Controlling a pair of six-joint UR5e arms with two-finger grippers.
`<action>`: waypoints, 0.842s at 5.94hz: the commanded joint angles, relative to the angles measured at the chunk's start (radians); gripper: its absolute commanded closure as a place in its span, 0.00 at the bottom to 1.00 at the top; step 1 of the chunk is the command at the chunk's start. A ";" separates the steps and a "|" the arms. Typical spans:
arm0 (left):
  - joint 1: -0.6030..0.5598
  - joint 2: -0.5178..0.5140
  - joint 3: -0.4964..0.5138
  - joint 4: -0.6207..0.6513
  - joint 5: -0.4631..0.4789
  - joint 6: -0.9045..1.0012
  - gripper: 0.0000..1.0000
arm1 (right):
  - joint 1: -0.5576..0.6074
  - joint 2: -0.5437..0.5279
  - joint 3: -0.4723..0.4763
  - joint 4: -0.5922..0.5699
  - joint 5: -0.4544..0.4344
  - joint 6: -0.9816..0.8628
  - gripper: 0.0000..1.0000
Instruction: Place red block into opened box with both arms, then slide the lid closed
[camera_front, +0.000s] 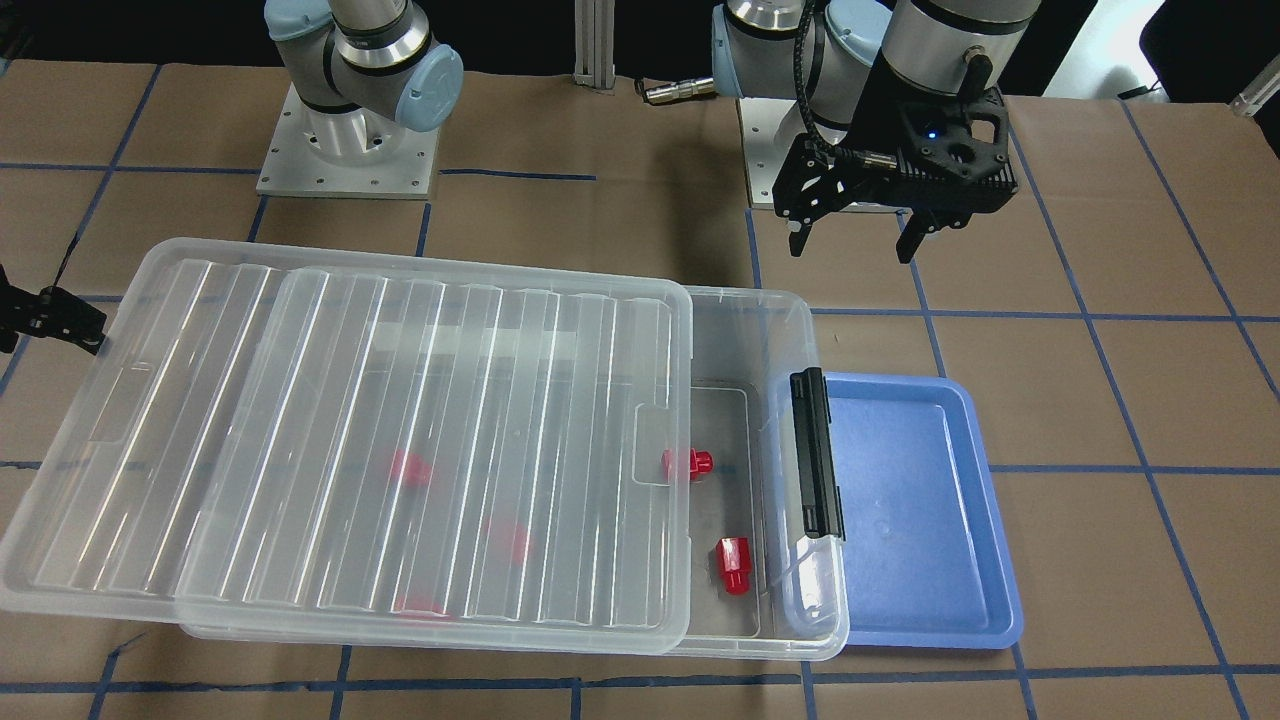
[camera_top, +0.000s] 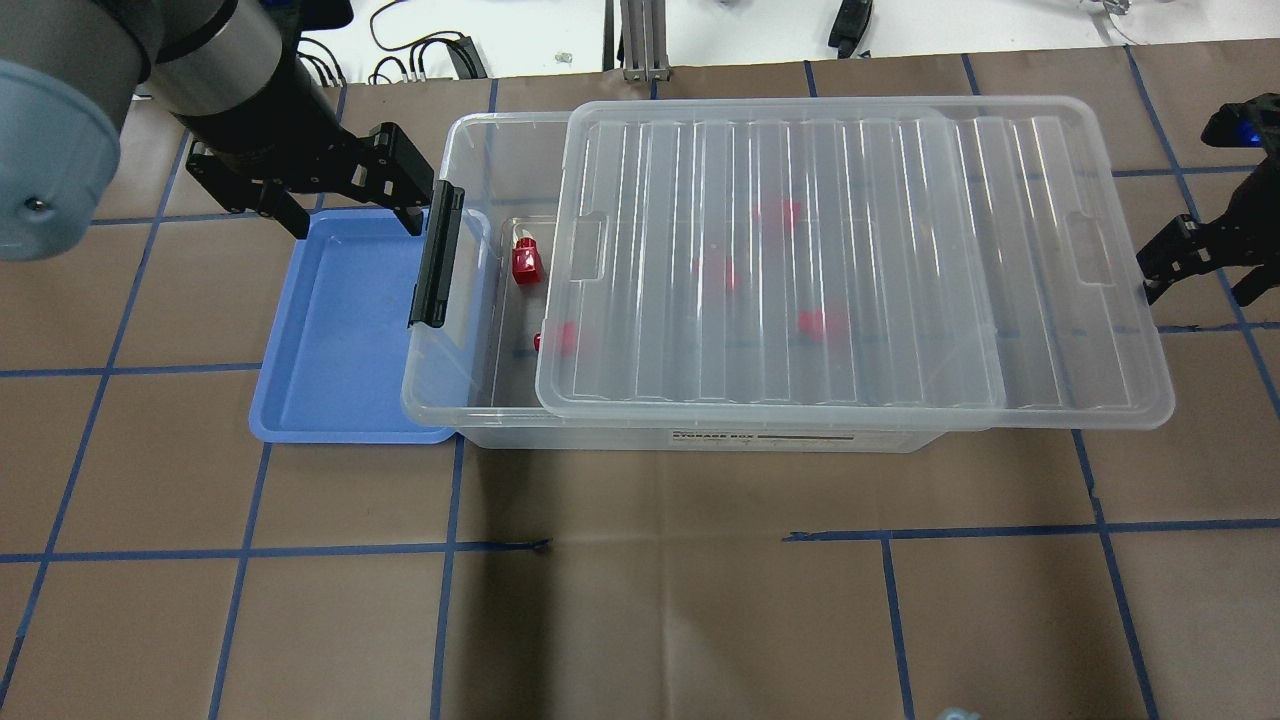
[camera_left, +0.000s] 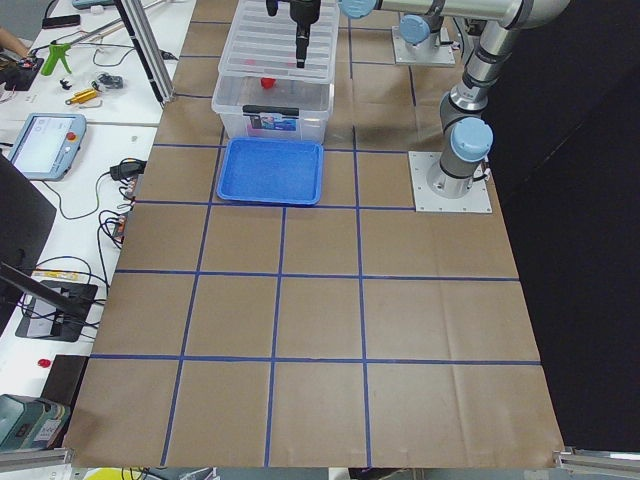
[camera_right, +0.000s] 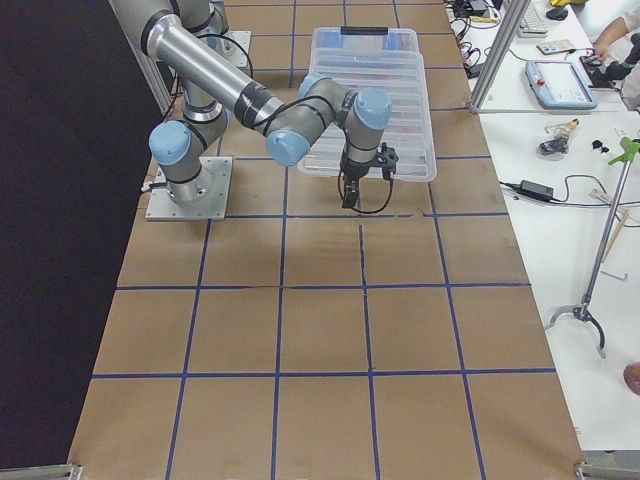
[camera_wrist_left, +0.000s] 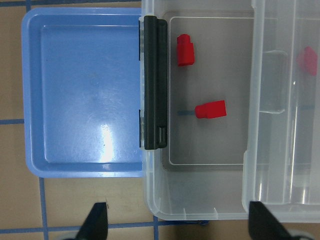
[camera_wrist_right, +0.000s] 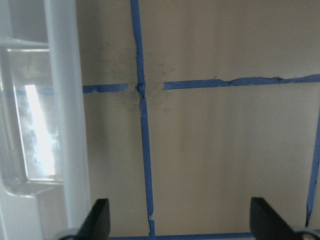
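Note:
The clear box (camera_front: 745, 325) lies across the table with its black clip bar (camera_front: 818, 452) beside the blue tray. The ribbed lid (camera_front: 350, 440) covers most of it and overhangs the far end, leaving a strip by the clip uncovered. Two red blocks (camera_front: 688, 463) (camera_front: 735, 565) lie in that strip, and more show blurred under the lid (camera_top: 850, 260). My left gripper (camera_front: 855, 235) hangs open and empty above the tray's back edge. Off the lid's overhanging end, my right gripper (camera_top: 1200, 275) is open and empty, with the lid edge (camera_wrist_right: 62, 125) beside its left finger.
The blue tray (camera_top: 340, 330) stands against the box's clip end with nothing in it. Brown paper with blue tape lines covers the table. Both arm bases (camera_front: 345, 150) are bolted down behind the box. Side benches hold tools and tablets.

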 joint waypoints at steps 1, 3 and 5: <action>0.002 0.001 -0.003 0.002 -0.003 0.001 0.02 | 0.066 -0.006 0.000 0.001 0.016 0.028 0.00; 0.005 0.001 -0.003 0.007 0.001 0.001 0.02 | 0.097 -0.019 0.000 0.003 0.017 0.070 0.00; 0.005 0.001 -0.005 0.008 0.001 0.001 0.02 | 0.149 -0.019 0.000 0.003 0.017 0.126 0.00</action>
